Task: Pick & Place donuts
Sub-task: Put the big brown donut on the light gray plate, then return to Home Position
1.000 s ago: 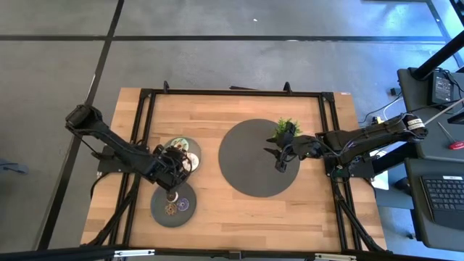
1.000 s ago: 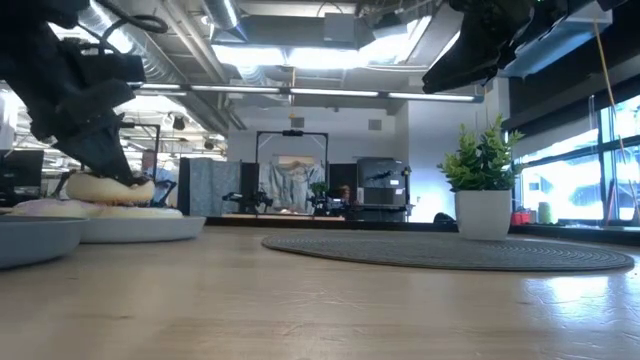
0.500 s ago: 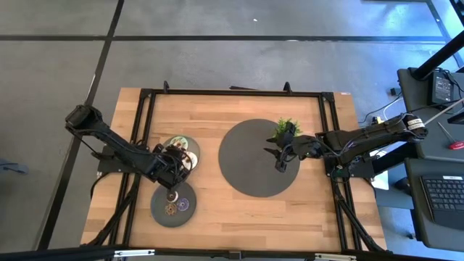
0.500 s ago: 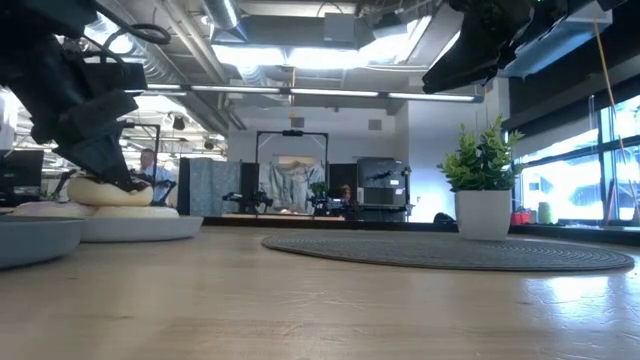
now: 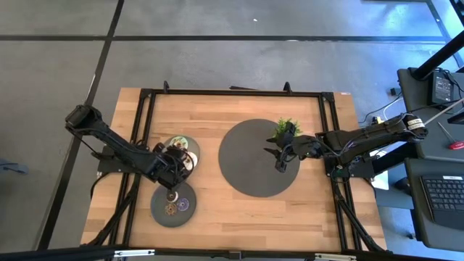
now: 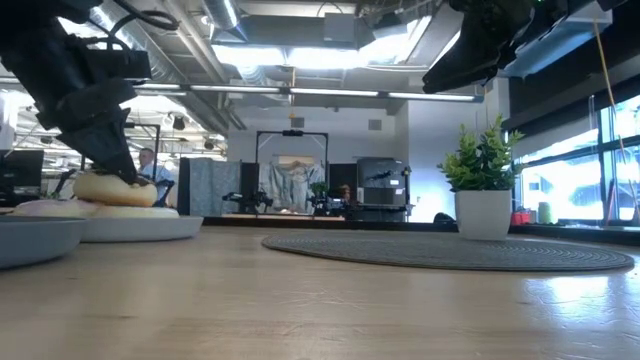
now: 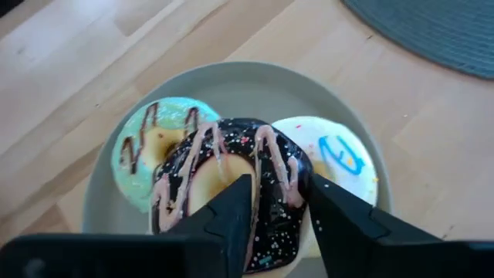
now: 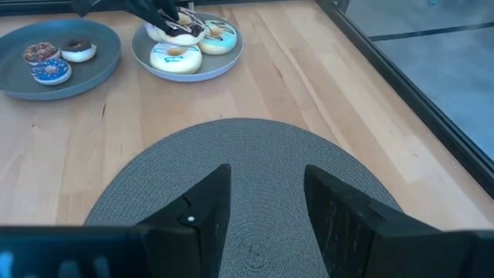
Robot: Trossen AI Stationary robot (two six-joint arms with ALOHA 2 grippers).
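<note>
A grey plate (image 5: pixel 190 143) holds a pale-green donut (image 7: pixel 147 143), a cream donut (image 7: pixel 343 154) and a chocolate-sprinkled donut (image 7: pixel 231 166) on top of them. My left gripper (image 7: pixel 278 197) stands over this plate, part open around the chocolate one. A second grey plate (image 5: pixel 161 210) nearer the near edge carries tiny donuts (image 8: pixel 48 62). My right gripper (image 8: pixel 266 201) hovers open above the round grey mat (image 5: pixel 246 177). My left gripper stands astride the chocolate-sprinkled donut's ring wall (image 7: pixel 282 181), one finger (image 7: pixel 235 208) in its hole and the other (image 7: pixel 336 216) outside. The fingers come from above, slanting down. The donut (image 6: pixel 115 187) sits level over the two pale donuts; I cannot tell whether it touches them.
A small potted plant (image 5: pixel 283 128) stands on the mat's far right part, close to my right gripper. Bare wood lies between the plates and the mat (image 8: pixel 247 154). A black frame (image 5: pixel 145 94) runs around the table edges.
My left gripper has risen slightly over the far plate and opened a little. The right arm has kept still.
</note>
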